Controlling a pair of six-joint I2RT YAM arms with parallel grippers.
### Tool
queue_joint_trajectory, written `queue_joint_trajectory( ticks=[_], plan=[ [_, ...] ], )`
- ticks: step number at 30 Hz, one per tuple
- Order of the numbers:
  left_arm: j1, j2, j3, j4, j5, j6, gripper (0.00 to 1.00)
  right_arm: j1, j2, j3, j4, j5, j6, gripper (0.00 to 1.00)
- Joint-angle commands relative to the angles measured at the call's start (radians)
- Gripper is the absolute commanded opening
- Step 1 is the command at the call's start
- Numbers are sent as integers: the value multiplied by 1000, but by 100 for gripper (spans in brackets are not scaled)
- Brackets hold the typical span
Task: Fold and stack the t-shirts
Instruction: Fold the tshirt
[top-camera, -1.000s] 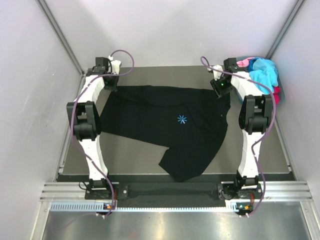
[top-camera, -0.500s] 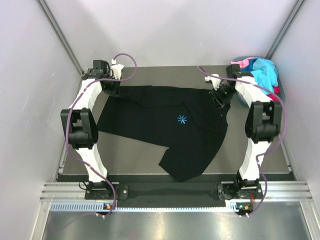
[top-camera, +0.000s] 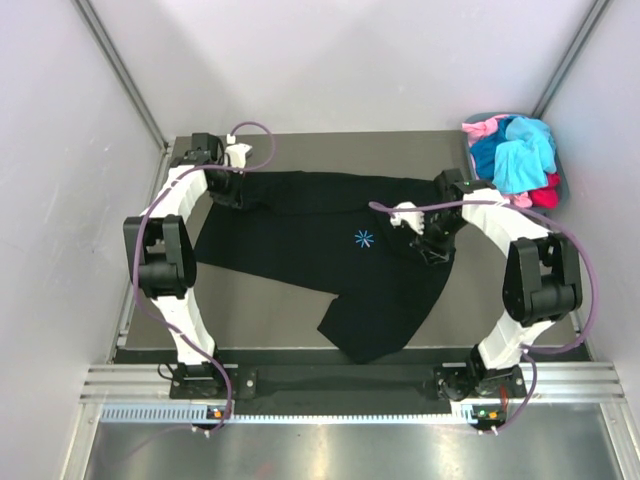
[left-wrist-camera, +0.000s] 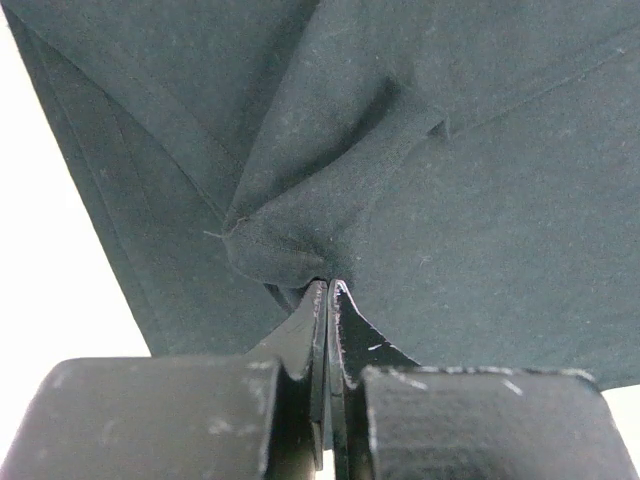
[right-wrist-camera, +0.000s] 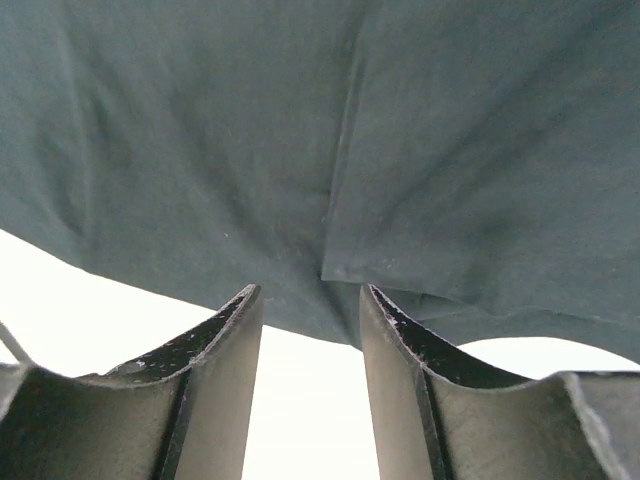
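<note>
Now, left tool (left-wrist-camera: 328, 288): clenched on a fold of the large black cloth t-shirt (top-camera: 300, 225), far-left of its light-blue starburst logo (top-camera: 363, 239).
Right tool (right-wrist-camera: 310, 300): released, above cloth right of logo.
Shirt: spread, rumpled, on worktop (top-camera: 260, 312).

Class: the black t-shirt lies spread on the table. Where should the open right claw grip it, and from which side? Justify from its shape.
Grip the black t-shirt at its far right edge, opposite the fold the left claw pinches. Come down from the right side: the cloth lies flat, so probably only an edge or fold is thin enough to pinch.
</note>
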Motion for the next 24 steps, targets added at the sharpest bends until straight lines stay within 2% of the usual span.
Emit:
queue_joint_trajectory(
  ticks=[1,12,24],
  plan=[
    [-9,-57,3,32,-10,3,0,-5,-5,-33,92,39,-94,44],
    [-33,-38,11,19,-104,56,0,-32,70,-39,200,90,-122,47],
    [-41,-16,28,19,-110,64,0,-32,106,-36,187,88,-110,50]
  ],
)
